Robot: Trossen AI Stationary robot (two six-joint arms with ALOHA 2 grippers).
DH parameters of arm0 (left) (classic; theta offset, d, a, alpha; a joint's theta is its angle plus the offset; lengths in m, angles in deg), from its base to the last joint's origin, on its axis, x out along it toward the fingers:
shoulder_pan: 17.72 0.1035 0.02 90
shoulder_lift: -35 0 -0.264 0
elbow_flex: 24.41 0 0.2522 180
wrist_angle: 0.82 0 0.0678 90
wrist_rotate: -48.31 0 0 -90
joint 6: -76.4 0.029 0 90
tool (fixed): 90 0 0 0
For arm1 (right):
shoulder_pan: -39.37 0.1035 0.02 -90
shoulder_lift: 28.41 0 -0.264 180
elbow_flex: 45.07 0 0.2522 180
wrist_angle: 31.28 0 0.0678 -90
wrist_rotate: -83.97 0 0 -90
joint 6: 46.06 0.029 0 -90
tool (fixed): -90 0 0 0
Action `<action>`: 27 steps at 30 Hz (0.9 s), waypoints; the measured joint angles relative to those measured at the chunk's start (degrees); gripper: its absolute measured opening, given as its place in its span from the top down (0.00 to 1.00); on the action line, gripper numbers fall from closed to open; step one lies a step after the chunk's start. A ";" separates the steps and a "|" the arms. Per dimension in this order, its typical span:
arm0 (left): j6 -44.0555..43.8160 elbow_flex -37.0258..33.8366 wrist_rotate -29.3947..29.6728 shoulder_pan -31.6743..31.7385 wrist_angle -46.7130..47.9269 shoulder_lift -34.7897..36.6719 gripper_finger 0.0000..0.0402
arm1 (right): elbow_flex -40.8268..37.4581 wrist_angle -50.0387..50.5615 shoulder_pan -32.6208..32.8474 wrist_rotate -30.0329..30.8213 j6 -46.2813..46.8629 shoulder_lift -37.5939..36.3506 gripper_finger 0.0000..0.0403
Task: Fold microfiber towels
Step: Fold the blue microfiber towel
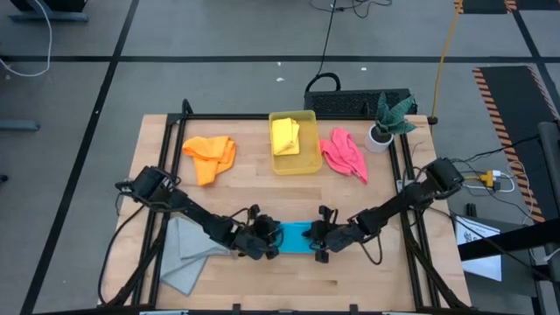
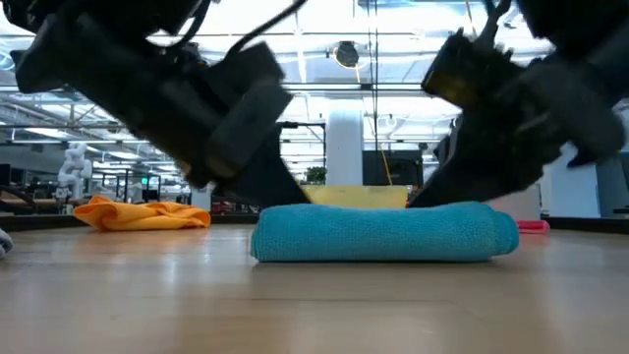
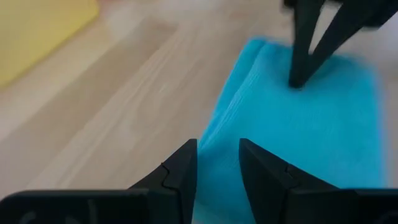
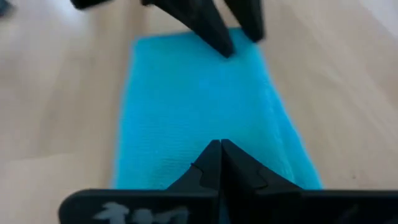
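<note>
Five towels are counted in the high view, one of each colour: a blue towel (image 1: 296, 237) folded into a flat strip near the middle of the table's (image 1: 254, 188) front edge, a grey towel (image 1: 185, 254) spread toward the front left corner, an orange towel (image 1: 210, 157) bunched toward the back left, a pink towel (image 1: 345, 154) crumpled toward the back right, and a yellow towel (image 1: 285, 136) lying inside the single yellow bin (image 1: 293, 163) at the middle of the back edge. One potted plant (image 1: 388, 122) is seen at the back right corner. Two arms are present, one at each end of the blue towel: the left gripper (image 1: 267, 241) at its left end and the right gripper (image 1: 318, 241) at its right end. In the left wrist view the left gripper's fingers (image 3: 180, 171) are shown narrowly parted over the edge of the blue towel, with blue cloth visible in the gap; whether the cloth is pinched cannot be told. In the right wrist view the right gripper's fingers (image 4: 208, 163) are seen pressed together, tips resting at the blue towel's end, with no cloth visible between them. The low view alone shows the blue towel's thick, rounded folded edge lying flat on the wood, and of the other towels only the orange and slivers of pink and grey are seen there.
</note>
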 joint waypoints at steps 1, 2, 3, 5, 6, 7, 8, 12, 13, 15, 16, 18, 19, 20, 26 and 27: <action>-1.41 0.00 -0.09 0.03 1.69 -0.01 0.70 | 0.00 0.70 -0.18 0.93 0.02 0.33 1.00; -2.83 0.00 -0.24 0.04 3.21 -0.01 0.70 | 0.00 1.57 -0.27 1.22 0.08 0.55 1.00; -4.25 0.02 -0.22 -0.11 5.14 -0.01 0.70 | 0.00 2.59 -0.33 1.30 0.23 0.63 1.00; -5.99 0.02 0.96 -0.75 7.57 -0.07 0.70 | 0.02 4.77 -0.33 1.38 0.37 0.36 1.00; -6.18 0.02 1.94 -1.08 7.96 -0.08 0.70 | 0.04 5.49 -0.26 1.39 0.25 -0.01 1.00; -6.15 0.02 2.91 -1.25 8.16 -0.08 0.70 | 0.04 6.04 -0.13 1.37 -0.10 -0.54 1.00; -5.85 0.02 3.43 -1.42 8.05 -0.08 0.70 | 0.03 6.15 0.05 1.40 -0.75 -1.08 1.00; -3.99 0.00 5.12 -1.48 6.77 1.35 0.70 | 0.00 4.62 1.19 2.84 -2.52 -4.29 1.00; -3.12 0.00 5.49 -1.49 5.58 1.98 0.70 | 0.02 3.92 1.43 2.82 -3.01 -4.88 1.00; -0.38 0.00 5.75 -1.83 3.87 3.18 0.70 | -0.02 0.81 1.68 2.20 -3.74 -5.14 1.00; 1.21 0.00 5.07 -1.92 1.52 3.42 0.70 | 0.01 -1.09 1.79 1.33 -3.93 -4.97 1.00; 4.85 0.02 1.63 -2.03 -2.27 3.46 0.70 | 0.02 -3.78 1.79 -0.85 -4.44 -4.28 1.00; 6.44 0.02 -0.73 -2.00 -3.58 3.43 0.70 | 0.03 -5.22 1.72 -2.09 -4.75 -3.54 1.00; 7.48 0.02 -3.15 -1.90 -4.68 3.21 0.70 | 0.06 -5.96 1.64 -2.63 -5.03 -2.75 1.00; 5.54 -0.02 -9.07 -1.50 -2.69 -0.07 0.70 | 0.01 -2.79 0.08 -8.45 -4.35 1.53 1.00; 4.70 -0.02 -9.25 -1.52 -1.27 -0.20 0.70 | 0.00 -0.61 -0.19 -9.16 -3.93 1.49 1.00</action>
